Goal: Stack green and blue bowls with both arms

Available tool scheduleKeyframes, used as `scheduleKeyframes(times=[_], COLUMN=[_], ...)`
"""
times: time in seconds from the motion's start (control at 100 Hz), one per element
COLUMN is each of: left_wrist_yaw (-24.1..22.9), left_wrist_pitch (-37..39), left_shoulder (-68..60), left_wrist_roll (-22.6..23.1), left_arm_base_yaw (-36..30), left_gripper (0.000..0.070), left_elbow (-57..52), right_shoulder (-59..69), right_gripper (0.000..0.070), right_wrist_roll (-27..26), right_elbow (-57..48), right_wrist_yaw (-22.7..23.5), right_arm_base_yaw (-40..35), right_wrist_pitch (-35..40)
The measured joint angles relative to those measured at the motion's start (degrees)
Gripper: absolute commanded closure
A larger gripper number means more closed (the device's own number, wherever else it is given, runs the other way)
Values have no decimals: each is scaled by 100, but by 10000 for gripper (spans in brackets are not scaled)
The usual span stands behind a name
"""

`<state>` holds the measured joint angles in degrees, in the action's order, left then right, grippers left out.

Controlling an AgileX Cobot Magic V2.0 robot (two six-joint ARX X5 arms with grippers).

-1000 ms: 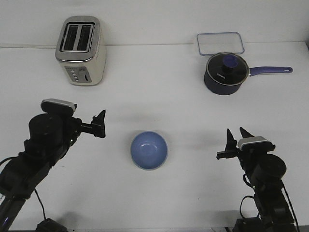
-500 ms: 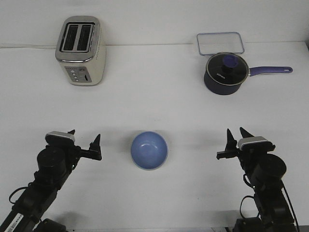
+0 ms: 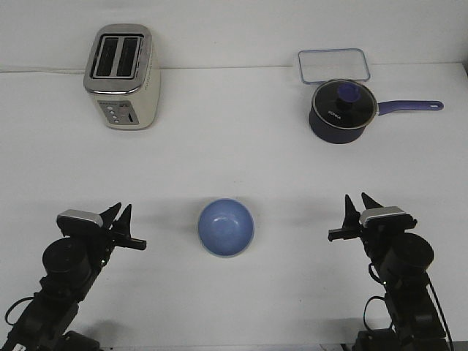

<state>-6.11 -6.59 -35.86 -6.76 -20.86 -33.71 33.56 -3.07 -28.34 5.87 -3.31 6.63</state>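
Observation:
In the front view the blue bowl (image 3: pixel 226 227) sits upright on the white table, midway between the two arms and empty inside. The green bowl is not in view as a separate thing; I cannot tell whether it sits hidden under the blue one. My left gripper (image 3: pixel 123 221) is well above the table at the front left, about a bowl's width left of the bowl, open with nothing between its fingers. On the front right, my right gripper (image 3: pixel 357 212) stands open and empty, further from the bowl.
A cream toaster (image 3: pixel 122 76) stands at the back left. At the back right are a dark navy lidded pot (image 3: pixel 342 110) with a purple handle and, behind it, a clear rectangular container (image 3: pixel 333 65).
My left arm has drawn back and down toward the front left, away from the bowl. The right arm and the bowl have not moved.

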Motion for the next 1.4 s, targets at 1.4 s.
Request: scheduleKeyframes(times=[1.4], left_wrist_yaw=[-149], left_wrist_pitch=[361], left_shoulder=[678], left_wrist_roll=[116], left_arm_base_yaw=[431], left_gripper=[686], left_elbow=[448], right_shoulder=[0], right_gripper=[700], right_wrist_roll=[2], right_elbow=[0], right_wrist_yaw=[0], right_arm_base_yaw=[0], right_wrist_pitch=[-2])
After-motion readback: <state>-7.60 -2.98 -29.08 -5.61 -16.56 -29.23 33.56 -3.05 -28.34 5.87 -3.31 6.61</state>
